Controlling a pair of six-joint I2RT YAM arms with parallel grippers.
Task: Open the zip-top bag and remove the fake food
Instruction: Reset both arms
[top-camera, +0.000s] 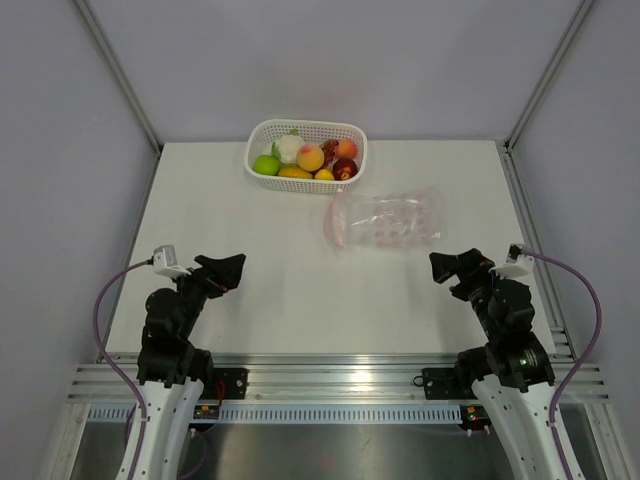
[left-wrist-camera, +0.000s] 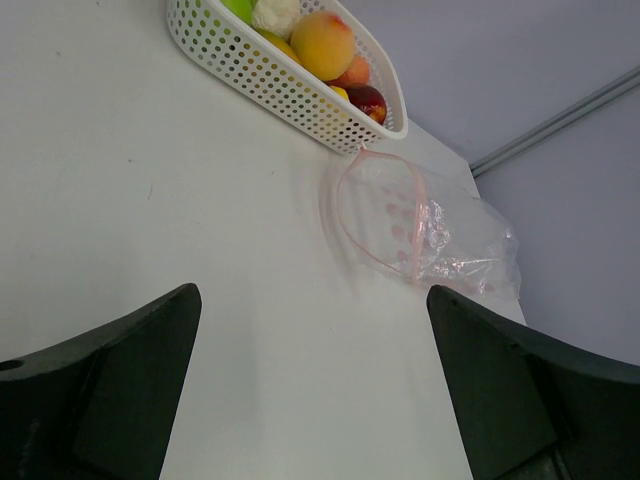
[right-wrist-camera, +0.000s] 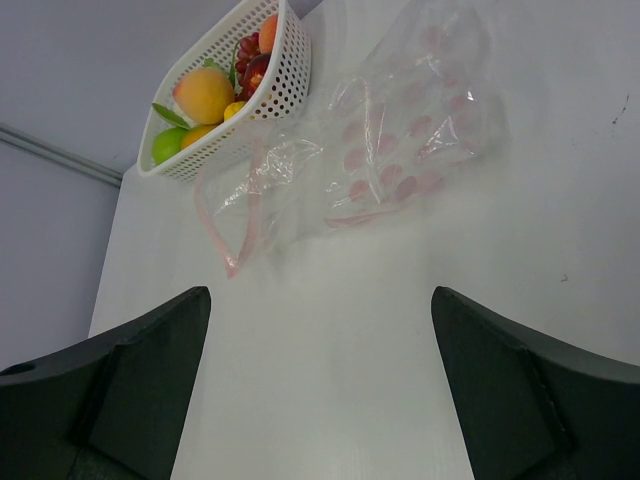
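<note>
The clear zip-top bag lies flat and empty on the table, its pink zip mouth gaping toward the left; it also shows in the left wrist view and the right wrist view. The fake food sits piled in a white perforated basket just behind the bag: a peach, a green apple, white, yellow and dark red pieces. My left gripper hovers open at the near left, nothing between its fingers. My right gripper is open at the near right, a short way in front of the bag.
The white table ends at grey walls with metal corner posts at the back left and right. An aluminium rail runs along the near edge where the arm bases are mounted.
</note>
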